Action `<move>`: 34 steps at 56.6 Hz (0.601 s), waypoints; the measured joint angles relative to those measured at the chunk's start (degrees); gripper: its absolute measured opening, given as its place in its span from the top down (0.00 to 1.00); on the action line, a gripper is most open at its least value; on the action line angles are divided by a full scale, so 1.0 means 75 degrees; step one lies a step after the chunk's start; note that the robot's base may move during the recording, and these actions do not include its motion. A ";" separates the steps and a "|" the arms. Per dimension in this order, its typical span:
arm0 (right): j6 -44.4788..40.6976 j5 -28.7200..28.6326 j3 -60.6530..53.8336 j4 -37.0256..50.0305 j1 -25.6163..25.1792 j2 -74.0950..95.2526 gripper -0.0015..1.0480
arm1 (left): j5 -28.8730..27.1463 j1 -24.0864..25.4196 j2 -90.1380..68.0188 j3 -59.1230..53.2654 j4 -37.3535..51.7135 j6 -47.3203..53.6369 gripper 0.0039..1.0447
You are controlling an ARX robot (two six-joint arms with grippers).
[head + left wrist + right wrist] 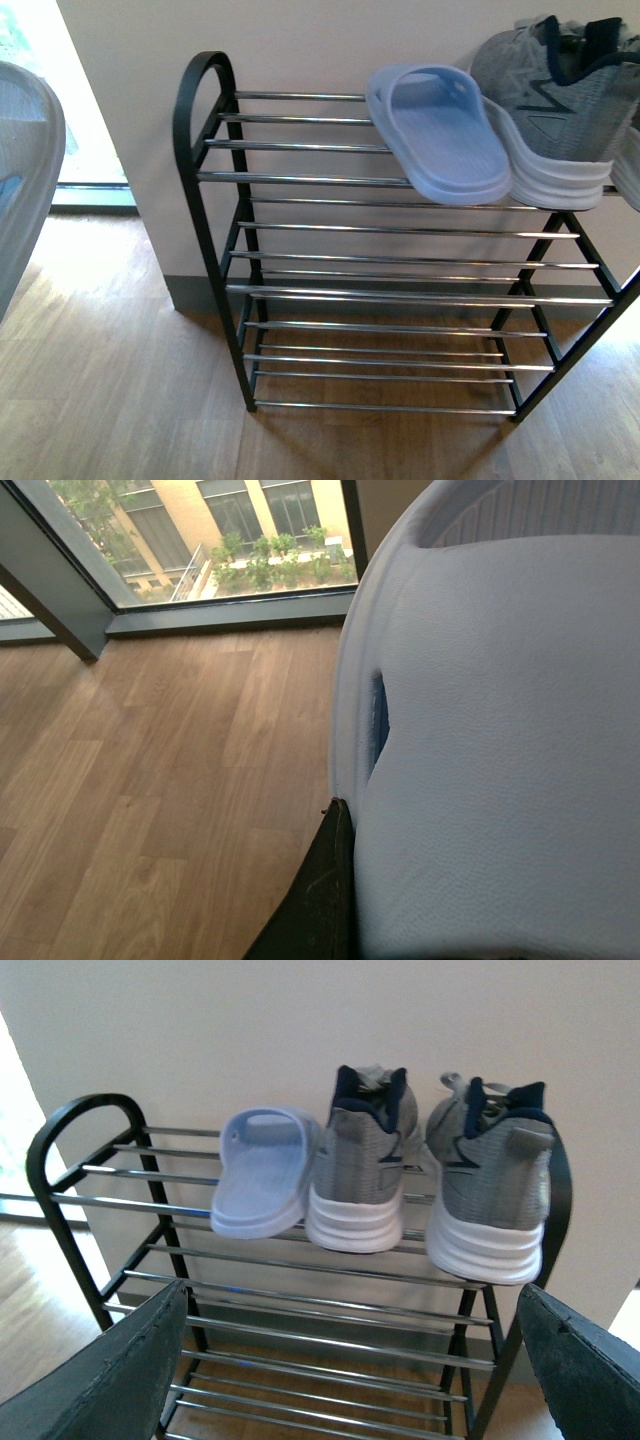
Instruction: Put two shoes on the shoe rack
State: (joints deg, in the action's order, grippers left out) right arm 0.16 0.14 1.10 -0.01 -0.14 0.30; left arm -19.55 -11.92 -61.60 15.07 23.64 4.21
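Note:
The black-framed shoe rack with chrome rods stands against the wall. On its top tier lies one pale blue slide beside a grey sneaker. The right wrist view shows that slide and two grey sneakers side by side, heels outward. My right gripper hangs open in front of the rack's lower tiers, holding nothing. My left gripper is shut on a second pale blue slide, one black finger pressed to its side. This slide shows at the front view's left edge, clear of the rack.
The top tier's left half has bare rods, and so do the lower tiers. Wooden floor spreads in front. A floor-level window with a dark frame lies left of the rack, and a cream wall is behind it.

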 joint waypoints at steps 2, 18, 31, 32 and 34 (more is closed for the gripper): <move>0.0000 0.0003 0.0000 0.0000 0.0006 0.0003 0.09 | 0.0003 -0.0009 0.0003 -0.0003 0.0000 0.0000 0.98; 0.0000 0.0006 0.0000 0.0000 0.0006 0.0000 0.09 | 0.0006 -0.0017 0.0000 -0.0003 -0.0003 0.0000 0.98; 0.0000 0.0003 0.0000 0.0000 0.0006 0.0003 0.09 | 0.0099 -0.0006 -0.0023 -0.0015 0.0105 -0.0117 0.98; 0.0000 0.0003 0.0000 0.0000 0.0006 0.0003 0.09 | 0.0294 -0.0020 -0.0096 -0.0041 0.0364 -0.0259 0.98; -0.0003 0.0006 0.0000 0.0000 0.0006 0.0000 0.09 | 0.0460 -0.0096 -0.0262 -0.0020 0.0737 -0.0536 0.98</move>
State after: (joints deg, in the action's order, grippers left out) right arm 0.14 0.19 1.10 -0.01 -0.10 0.30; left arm -16.10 -12.64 -63.57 14.92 29.17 0.19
